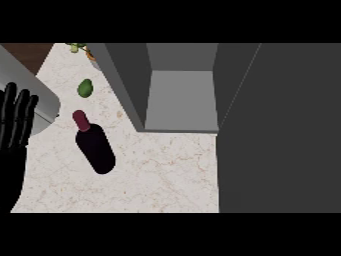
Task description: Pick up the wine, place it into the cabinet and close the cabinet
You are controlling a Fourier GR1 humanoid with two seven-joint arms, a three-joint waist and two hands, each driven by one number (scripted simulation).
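While the left hand sits at the bench's left edge, fingers straight and pointing up, released and holding nothing, the right hand shows nowhere in the head view.

The wine is on the pale marbled bench, left of the middle and not in the cabinet. It has a dark body and a maroon neck that points to the far-left corner. Cannot tell whether it stands or lies, given the steep view. It sits between the left hand and the cabinet, apart from both, and nothing touches it.

The cabinet stands toward the far edge, right of the bottle, and is open. Its inside shows a light grey floor and back with darker side walls. A wide dark grey panel fills the right side from the far edge to the near edge. Cannot tell whether it is the cabinet's door or its side.

A small green fruit lies on the bench beyond the bottle, just left of the cabinet's left wall. At the far edge are some green and orange bits, too small to name. A pale grey rounded object sits at the far-left corner, partly behind the left hand's fingertips.
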